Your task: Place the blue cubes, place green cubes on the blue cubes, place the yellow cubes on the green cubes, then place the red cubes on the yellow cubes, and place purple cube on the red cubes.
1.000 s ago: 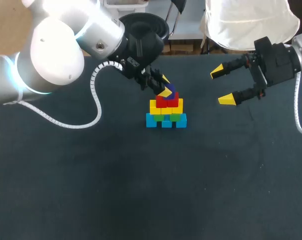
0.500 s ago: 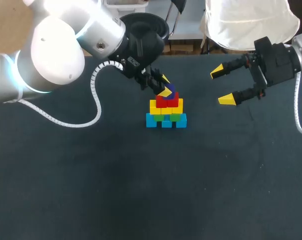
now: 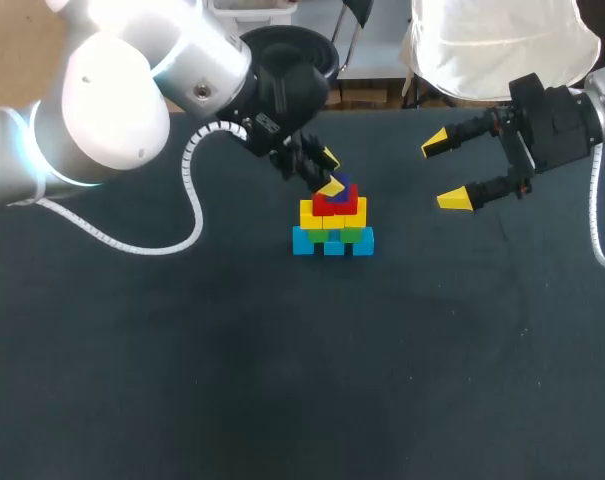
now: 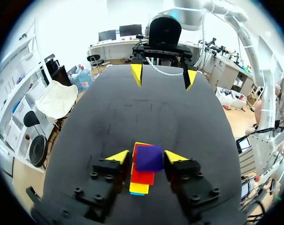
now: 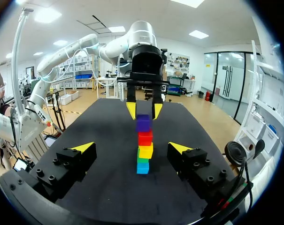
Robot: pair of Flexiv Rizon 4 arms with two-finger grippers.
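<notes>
A pyramid of cubes stands at the table's middle: blue cubes [image 3: 332,246] at the base, then green cubes [image 3: 355,235], yellow cubes [image 3: 308,212] and red cubes [image 3: 335,203]. The purple cube [image 3: 346,179] rests on top of them. My left gripper [image 3: 331,172] straddles that purple cube [image 4: 149,157], its fingers slightly apart from the cube's sides, open. My right gripper [image 3: 444,172] hangs wide open to the right of the stack, holding nothing. In the right wrist view the stack, with the purple cube [image 5: 143,123] on top, stands ahead of the right gripper [image 5: 132,147], and the left gripper [image 5: 144,110] sits over it.
The dark table [image 3: 282,380] carries nothing besides the stack. My left arm's white cable [image 3: 187,200] loops over the table to the left of the stack.
The left gripper's fingers have spread a little off the purple cube, which stays on the red cubes. The right arm has not moved.
</notes>
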